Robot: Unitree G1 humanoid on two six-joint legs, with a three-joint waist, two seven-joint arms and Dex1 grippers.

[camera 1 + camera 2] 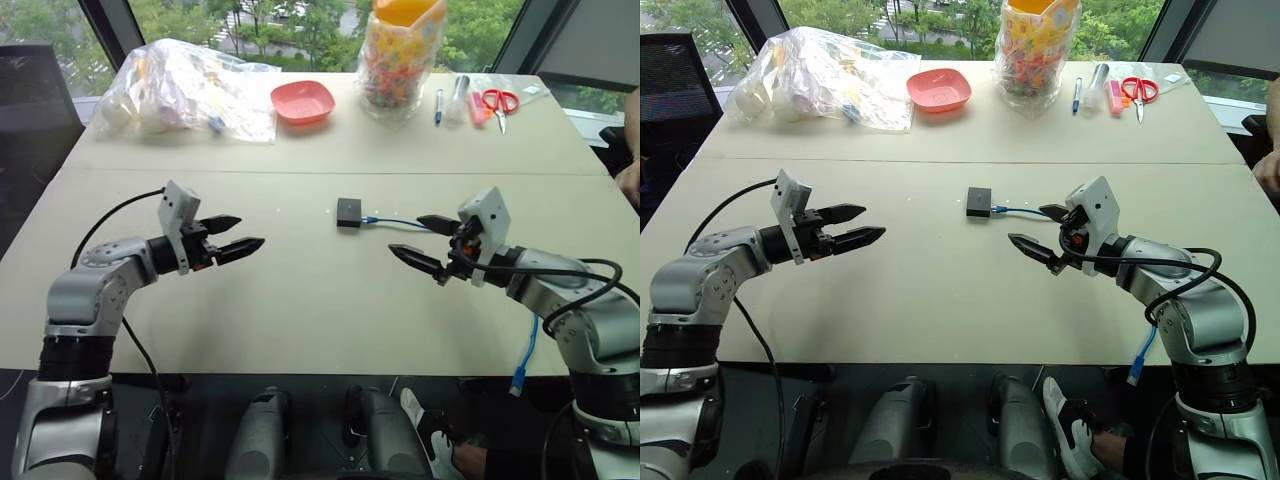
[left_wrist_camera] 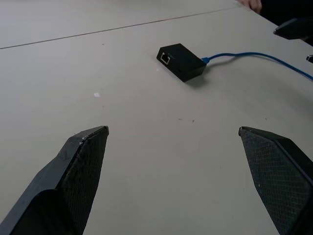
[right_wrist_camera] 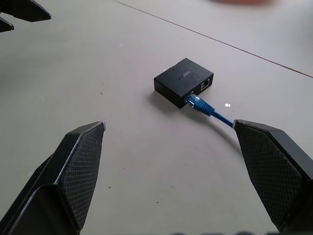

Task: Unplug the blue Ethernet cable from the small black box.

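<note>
You had the small black box [image 1: 348,211] lying flat near the middle of the table [image 1: 300,310], with the blue Ethernet cable [image 3: 208,109] plugged into the side facing the right arm; the cable ran past the right gripper [image 1: 426,243] and hung over the table's near edge. Your left gripper [image 1: 232,236] hovered well apart from the box, fingers spread wide, empty. Your right gripper stood equally wide, holding nothing, near the cable.
</note>
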